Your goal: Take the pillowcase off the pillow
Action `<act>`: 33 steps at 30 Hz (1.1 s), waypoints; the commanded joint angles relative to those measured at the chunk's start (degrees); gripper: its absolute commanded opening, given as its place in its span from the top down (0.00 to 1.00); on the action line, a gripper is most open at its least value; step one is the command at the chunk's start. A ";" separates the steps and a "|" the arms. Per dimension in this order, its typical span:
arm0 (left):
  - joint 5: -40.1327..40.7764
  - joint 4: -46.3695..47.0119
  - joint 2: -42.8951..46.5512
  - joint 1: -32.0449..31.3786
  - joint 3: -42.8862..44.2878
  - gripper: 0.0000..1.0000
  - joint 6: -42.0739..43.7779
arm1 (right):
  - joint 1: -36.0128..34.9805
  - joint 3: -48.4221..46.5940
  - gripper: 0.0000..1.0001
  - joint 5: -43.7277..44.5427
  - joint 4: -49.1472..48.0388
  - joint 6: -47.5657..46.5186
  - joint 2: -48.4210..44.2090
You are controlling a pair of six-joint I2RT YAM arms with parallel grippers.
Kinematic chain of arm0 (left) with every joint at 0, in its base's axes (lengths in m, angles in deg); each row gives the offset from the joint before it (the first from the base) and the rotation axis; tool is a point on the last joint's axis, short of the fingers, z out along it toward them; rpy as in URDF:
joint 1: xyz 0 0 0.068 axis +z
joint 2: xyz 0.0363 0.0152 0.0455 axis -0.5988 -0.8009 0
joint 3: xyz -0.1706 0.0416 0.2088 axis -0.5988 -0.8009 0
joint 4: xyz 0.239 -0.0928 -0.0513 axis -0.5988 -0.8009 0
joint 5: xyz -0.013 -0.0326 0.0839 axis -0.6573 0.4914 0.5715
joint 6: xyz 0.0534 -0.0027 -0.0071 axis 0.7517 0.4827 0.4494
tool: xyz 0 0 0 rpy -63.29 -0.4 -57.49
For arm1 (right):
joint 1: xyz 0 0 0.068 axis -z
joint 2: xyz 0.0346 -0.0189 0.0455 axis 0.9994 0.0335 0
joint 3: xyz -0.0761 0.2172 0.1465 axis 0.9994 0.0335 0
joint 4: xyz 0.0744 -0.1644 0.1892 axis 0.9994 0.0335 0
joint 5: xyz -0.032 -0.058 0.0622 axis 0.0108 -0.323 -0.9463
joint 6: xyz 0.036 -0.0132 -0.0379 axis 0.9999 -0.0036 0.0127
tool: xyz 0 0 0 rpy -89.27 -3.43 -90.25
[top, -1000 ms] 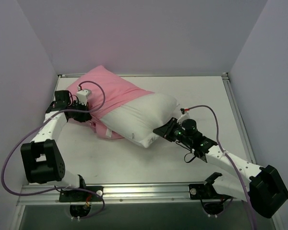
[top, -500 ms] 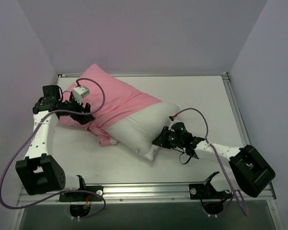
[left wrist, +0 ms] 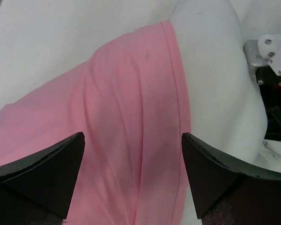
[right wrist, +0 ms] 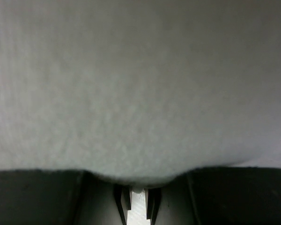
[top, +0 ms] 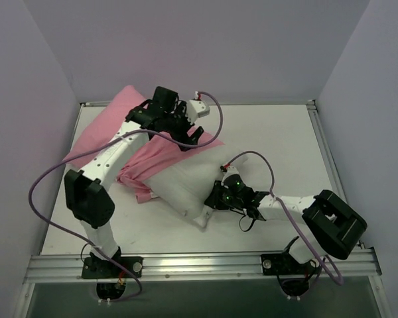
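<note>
The pillowcase [top: 96, 139] is seen half off at left. The left gripper [left wrist: 132, 140], spread wide and empty above it, is best closed on the hem [left wrist: 180, 93] (a deep bite), while the pillow [top: 179, 182] is pinned by the right gripper [top: 215, 199], pinched on its corner.

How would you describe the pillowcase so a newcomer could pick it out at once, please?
Start at the white table and look toward its far left corner. The pillowcase is the thin pink fabric there, sleeved over the left end of the pillow; only it is pink, while the bare pillow end to its right is plain white.
</note>
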 commanded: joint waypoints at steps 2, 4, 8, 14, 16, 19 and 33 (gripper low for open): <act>5.01 -2.15 -7.68 -4.18 8.69 0.08 -1.92 | -1.08 2.53 1.00 3.78 8.83 -4.30 4.40; 5.88 -3.47 -10.42 -5.58 12.46 0.15 -2.27 | -1.17 2.61 1.00 3.52 8.83 -4.30 4.75; 7.90 -3.83 -15.78 -5.68 16.61 0.42 -5.60 | -1.26 3.14 1.00 3.17 8.21 -3.68 3.88; 11.07 -1.90 -18.25 -5.42 18.28 0.68 -7.19 | -1.61 4.19 1.00 2.82 8.56 -1.75 1.77; 12.04 -1.89 -18.95 -5.24 18.81 0.84 -7.02 | -1.96 4.55 1.00 2.55 8.30 -1.31 1.07; 11.43 -3.73 -20.53 -4.54 19.34 0.98 -6.75 | -1.96 5.16 1.00 2.99 8.39 -0.52 -0.33; -4.05 -8.83 -22.29 -6.47 29.35 0.28 -10.80 | -2.57 6.22 1.00 3.52 8.12 0.62 -0.70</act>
